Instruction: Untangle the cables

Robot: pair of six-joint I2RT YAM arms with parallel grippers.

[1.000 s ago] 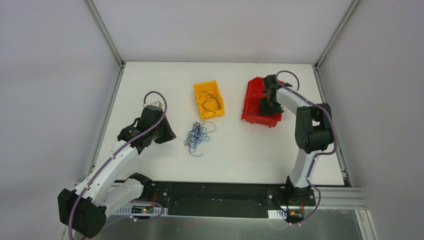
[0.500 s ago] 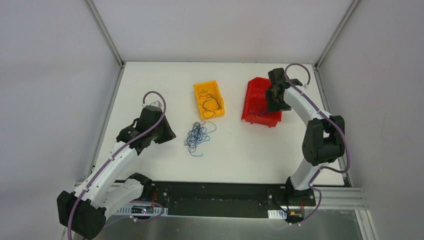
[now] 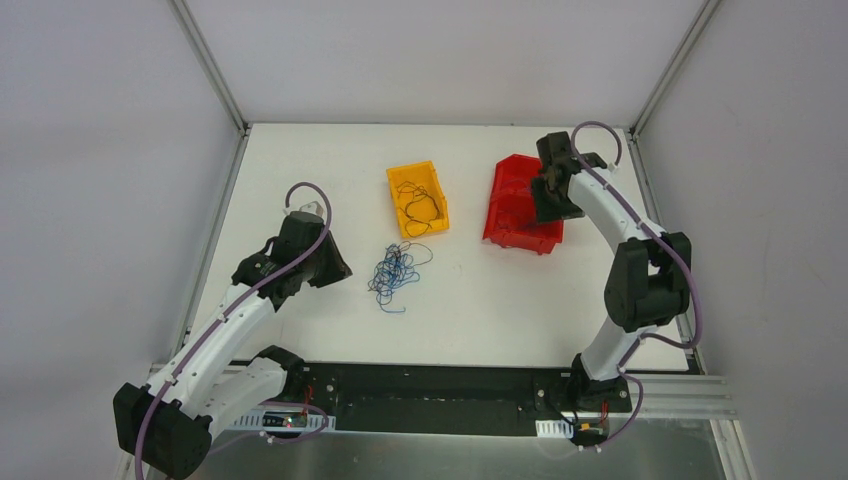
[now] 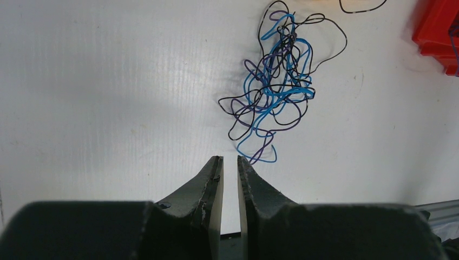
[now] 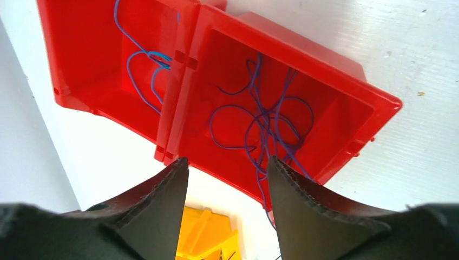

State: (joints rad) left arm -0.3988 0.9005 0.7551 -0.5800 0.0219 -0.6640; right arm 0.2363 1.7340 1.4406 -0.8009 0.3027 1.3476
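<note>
A tangle of thin blue, black and purple cables (image 3: 395,272) lies on the white table, just below the yellow bin (image 3: 393,200); the left wrist view shows it too (image 4: 276,92). My left gripper (image 3: 335,268) sits left of the tangle, apart from it, its jaws (image 4: 230,160) shut to a thin slit and empty. My right gripper (image 3: 545,205) hovers over the red bin (image 3: 520,238), open and empty (image 5: 227,162). Loose purple-blue cables (image 5: 270,122) lie in the red bin (image 5: 335,67), one trailing over its near edge. A few black cables (image 3: 420,205) lie in the yellow bin.
The red bin has two compartments; the far one holds a blue cable (image 5: 143,65). A corner of the yellow bin (image 5: 205,233) shows between my right fingers. Metal frame rails run along the table's left and right edges.
My right arm has lifted its gripper higher over the red bin, mostly in the first half second. The left arm and the tangle have not moved.
</note>
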